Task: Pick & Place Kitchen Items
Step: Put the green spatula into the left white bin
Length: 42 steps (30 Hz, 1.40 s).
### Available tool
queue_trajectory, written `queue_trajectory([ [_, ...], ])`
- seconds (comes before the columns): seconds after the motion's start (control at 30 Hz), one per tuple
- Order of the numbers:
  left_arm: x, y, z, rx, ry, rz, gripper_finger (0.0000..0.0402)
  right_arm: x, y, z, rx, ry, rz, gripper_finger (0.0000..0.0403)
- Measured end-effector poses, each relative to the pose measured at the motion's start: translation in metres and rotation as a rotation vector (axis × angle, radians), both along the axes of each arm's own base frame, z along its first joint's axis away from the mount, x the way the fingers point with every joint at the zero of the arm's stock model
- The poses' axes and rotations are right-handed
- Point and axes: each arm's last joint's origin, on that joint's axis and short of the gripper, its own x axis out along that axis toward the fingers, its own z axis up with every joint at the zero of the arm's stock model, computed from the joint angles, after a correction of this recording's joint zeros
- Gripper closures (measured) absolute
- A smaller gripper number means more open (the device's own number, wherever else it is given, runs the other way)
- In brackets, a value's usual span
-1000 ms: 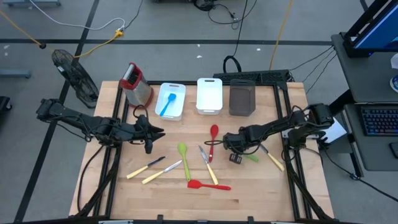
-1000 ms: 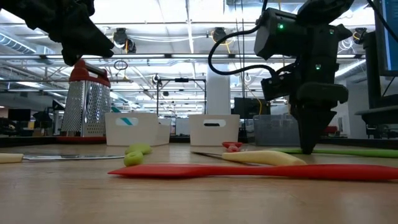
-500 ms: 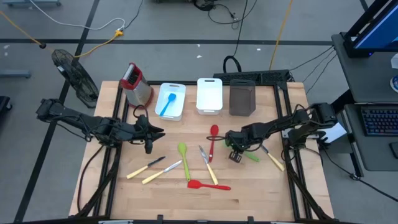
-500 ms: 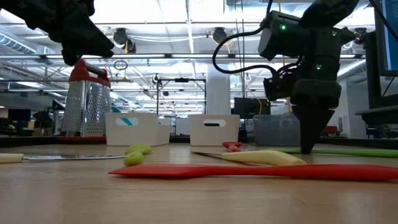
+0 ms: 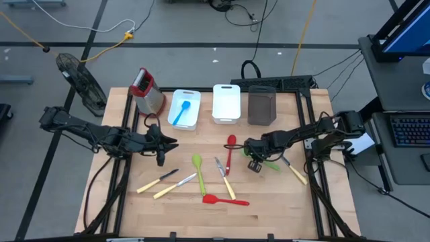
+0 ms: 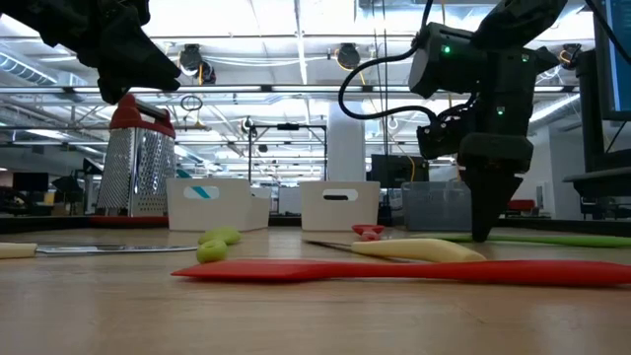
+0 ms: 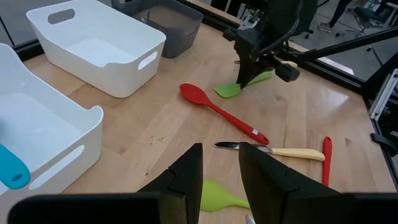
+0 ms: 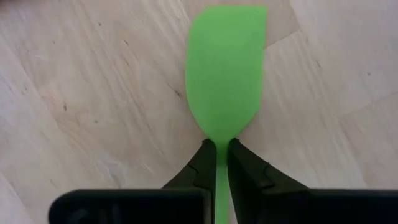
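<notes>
Bins line the desk (image 5: 134, 208) toward twelve o'clock: a white bin (image 5: 184, 109) holding a blue utensil (image 5: 181, 113), a second white bin (image 5: 226, 103) and a dark grey bin (image 5: 262, 107), both showing nothing inside. Right gripper (image 5: 256, 163), toward three o'clock, has its fingers (image 8: 205, 167) clamped on the neck of the green spatula (image 8: 225, 68) lying flat on the wood. Left gripper (image 5: 162, 144) hovers at nine o'clock, fingers (image 7: 186, 176) slightly parted around nothing.
</notes>
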Motion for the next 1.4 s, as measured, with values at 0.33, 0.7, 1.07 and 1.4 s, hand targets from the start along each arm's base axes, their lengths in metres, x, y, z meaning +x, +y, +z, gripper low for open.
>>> queue_trajectory([
  [0.33, 0.0, 0.0, 0.0, -0.003, -0.001, 0.001, 0.0295, 0.005, -0.001, 0.006, 0.072, -0.074, 0.01, 0.0391],
  [0.7, 0.0, 0.0, 0.0, -0.001, -0.004, 0.001, 0.0295, 0.0, -0.014, 0.05, 0.188, -0.312, 0.063, 0.0391],
  [1.07, 0.004, -0.001, 0.007, -0.023, -0.079, -0.002, 0.0295, 0.001, -0.034, 0.126, 0.271, -0.923, 0.189, 0.0391],
  [1.4, 0.029, -0.009, 0.013, -0.01, -0.226, -0.022, 0.0295, 0.004, -0.047, 0.17, 0.227, -1.357, 0.364, 0.0391],
])
